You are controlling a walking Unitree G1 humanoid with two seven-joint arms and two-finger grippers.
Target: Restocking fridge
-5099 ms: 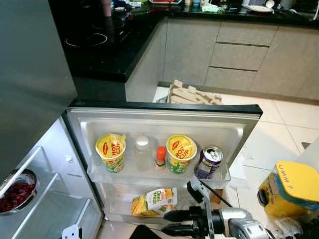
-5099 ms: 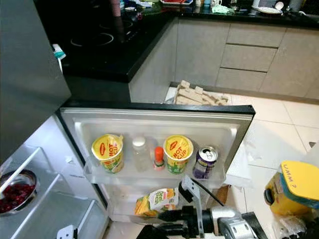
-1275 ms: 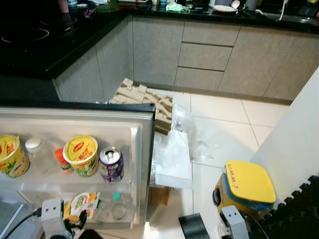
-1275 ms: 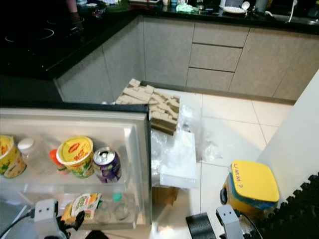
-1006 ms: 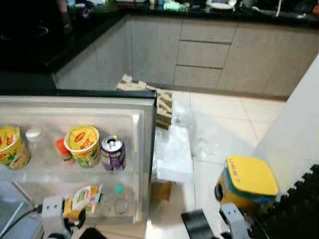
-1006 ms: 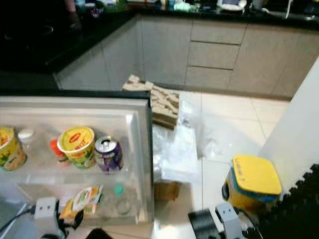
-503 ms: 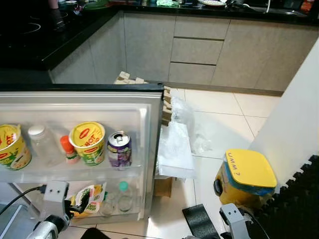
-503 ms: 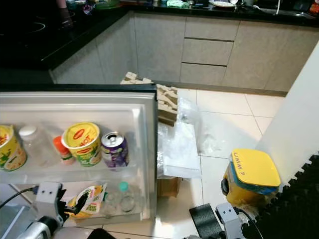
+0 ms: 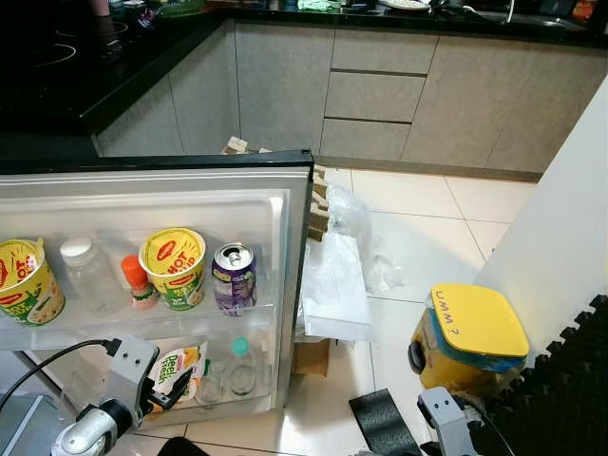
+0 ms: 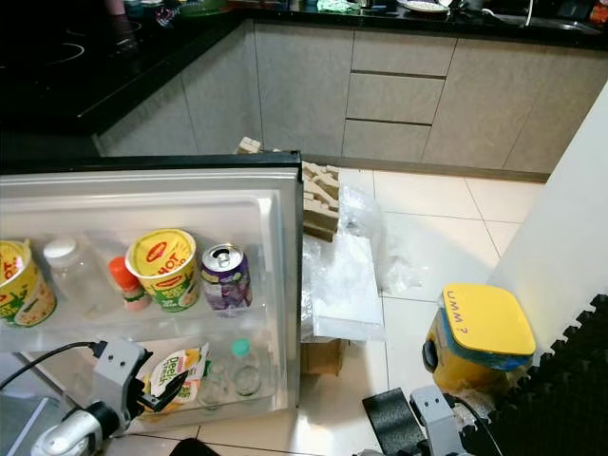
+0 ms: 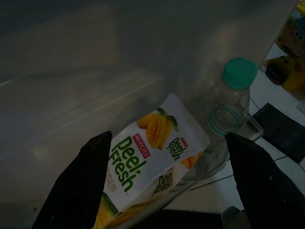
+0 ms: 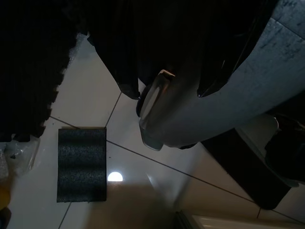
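The fridge door (image 9: 285,204) stands open. Its upper shelf holds two yellow noodle cups (image 9: 174,266), a clear bottle (image 9: 85,275), a small orange-capped bottle (image 9: 141,283) and a purple can (image 9: 234,277). On the lower shelf lie a Peel Fresh juice pouch (image 9: 180,366) and a green-capped bottle (image 9: 239,366). My left gripper (image 9: 176,389) hangs low in front of that lower shelf, open. In the left wrist view the pouch (image 11: 152,162) lies just ahead between the spread fingers (image 11: 81,186), not held. My right arm (image 9: 442,423) hangs idle at the bottom right.
A yellow-lidded container (image 9: 470,332) sits on the tiled floor to the right, by a white wall (image 9: 560,218). A plastic-wrapped white package (image 9: 332,290) and stacked cardboard pieces (image 9: 318,190) lie beside the door's edge. A black mat (image 9: 385,423) is near my feet.
The camera turned right from the fridge interior, then settled. My left gripper has come up and right toward the lower door shelf, close to the juice pouch.
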